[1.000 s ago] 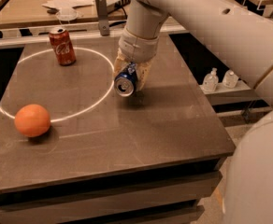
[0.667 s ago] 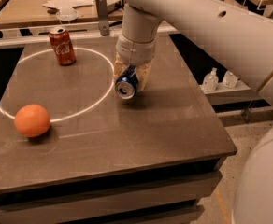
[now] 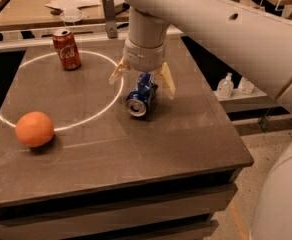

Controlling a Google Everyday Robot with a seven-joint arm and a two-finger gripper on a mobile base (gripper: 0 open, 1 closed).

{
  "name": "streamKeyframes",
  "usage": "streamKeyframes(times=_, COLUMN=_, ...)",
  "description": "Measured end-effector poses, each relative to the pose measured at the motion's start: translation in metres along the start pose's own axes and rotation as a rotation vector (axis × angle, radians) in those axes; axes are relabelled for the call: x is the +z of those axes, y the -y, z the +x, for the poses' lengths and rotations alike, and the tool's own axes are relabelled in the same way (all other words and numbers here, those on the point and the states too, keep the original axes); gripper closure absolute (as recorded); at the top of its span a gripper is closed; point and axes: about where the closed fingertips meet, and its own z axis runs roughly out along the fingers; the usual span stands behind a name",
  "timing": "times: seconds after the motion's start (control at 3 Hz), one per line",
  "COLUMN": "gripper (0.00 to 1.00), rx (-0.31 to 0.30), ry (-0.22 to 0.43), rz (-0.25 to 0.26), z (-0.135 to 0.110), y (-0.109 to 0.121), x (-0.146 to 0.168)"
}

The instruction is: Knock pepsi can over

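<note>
The dark blue pepsi can [image 3: 141, 95] lies tipped on its side on the brown table [image 3: 166, 149], its silver top facing the front. My gripper [image 3: 143, 83] hangs right above it from the white arm. Its two tan fingers [image 3: 167, 80] are spread open on either side of the can's upper end and do not clamp it.
A red cola can [image 3: 66, 49] stands upright at the back left. An orange [image 3: 34, 129] sits near the left front edge. A bright ring of light runs across the table top. A desk with papers [image 3: 66, 3] stands behind, and small bottles [image 3: 226, 86] sit on a shelf at right.
The gripper has risen and shifted a little to the left over the can. The pepsi can was held tilted between the fingers and now lies on its side on the table, a little nearer the front.
</note>
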Motion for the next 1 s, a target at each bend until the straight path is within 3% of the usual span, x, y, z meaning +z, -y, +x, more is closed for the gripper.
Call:
streamKeyframes(times=0.33, gripper=0.0, rx=0.057, ry=0.021, rz=0.109, z=0.008, y=0.007, x=-0.017)
streamKeyframes(times=0.67, gripper=0.0, rx=0.202, ry=-0.001, rz=0.469, z=0.033, y=0.011, x=-0.091)
streamKeyframes(times=1.0, gripper=0.0, rx=0.313, ry=-0.141, rz=0.65, z=0.058, y=-0.003, x=-0.138)
